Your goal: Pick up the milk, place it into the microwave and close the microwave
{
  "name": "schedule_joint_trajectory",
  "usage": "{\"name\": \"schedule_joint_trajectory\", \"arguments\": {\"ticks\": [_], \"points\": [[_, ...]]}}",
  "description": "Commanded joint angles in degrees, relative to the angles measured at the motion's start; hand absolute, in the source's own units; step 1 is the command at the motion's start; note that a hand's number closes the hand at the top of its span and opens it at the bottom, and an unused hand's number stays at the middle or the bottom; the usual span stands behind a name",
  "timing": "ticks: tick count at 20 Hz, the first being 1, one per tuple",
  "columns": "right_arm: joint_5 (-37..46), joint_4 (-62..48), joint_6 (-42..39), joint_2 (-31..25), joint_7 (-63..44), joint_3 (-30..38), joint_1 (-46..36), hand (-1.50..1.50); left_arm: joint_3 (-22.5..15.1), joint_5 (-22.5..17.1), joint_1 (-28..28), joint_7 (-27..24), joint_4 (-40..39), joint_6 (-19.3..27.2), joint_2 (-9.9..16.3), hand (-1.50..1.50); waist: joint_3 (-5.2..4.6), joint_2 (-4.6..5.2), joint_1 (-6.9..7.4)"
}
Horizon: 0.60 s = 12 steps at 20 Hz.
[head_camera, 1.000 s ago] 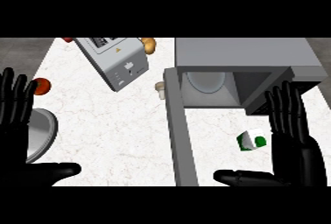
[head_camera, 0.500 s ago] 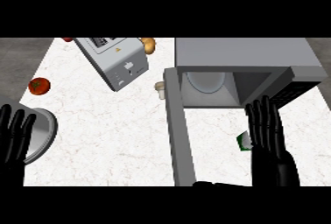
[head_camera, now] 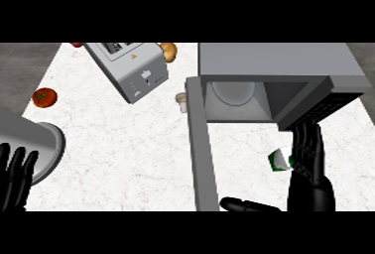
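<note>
Milk (head_camera: 279, 160) on counter, touching right hand (head_camera: 308, 163) fingers' left side

Count on counter (head_camera: 132, 149): microwave (head_camera: 278, 64) ×1; milk carton (head_camera: 280, 160) ×1; toaster (head_camera: 128, 69) ×1; tomato (head_camera: 44, 96) ×1; pot (head_camera: 29, 144) ×1; hands ×2, the left hand (head_camera: 16, 176) and the right hand (head_camera: 307, 154).

R hand (head_camera: 307, 158) moved back, now partly covering milk (head_camera: 279, 159).
</note>
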State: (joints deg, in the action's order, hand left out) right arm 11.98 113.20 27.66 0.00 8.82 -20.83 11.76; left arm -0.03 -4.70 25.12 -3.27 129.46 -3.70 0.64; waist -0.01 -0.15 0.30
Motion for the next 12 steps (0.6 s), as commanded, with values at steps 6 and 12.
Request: {"name": "schedule_joint_trajectory", "arguments": {"ticks": [6,12], "points": [[-3.26,-8.08,1.84,-1.74,7.72,7.58,-0.36,-1.50,0.46,-1.92,8.10,-4.43,2.14,-2.77,-0.60,-1.50,0.02,0.07,-0.01],[-7.43,-15.96,2.06,-0.03,12.24,10.94,-2.94,-1.50,3.54,-4.65,10.06,-4.89,3.03,-5.75,1.01,-1.50,0.02,0.09,0.06]]}}
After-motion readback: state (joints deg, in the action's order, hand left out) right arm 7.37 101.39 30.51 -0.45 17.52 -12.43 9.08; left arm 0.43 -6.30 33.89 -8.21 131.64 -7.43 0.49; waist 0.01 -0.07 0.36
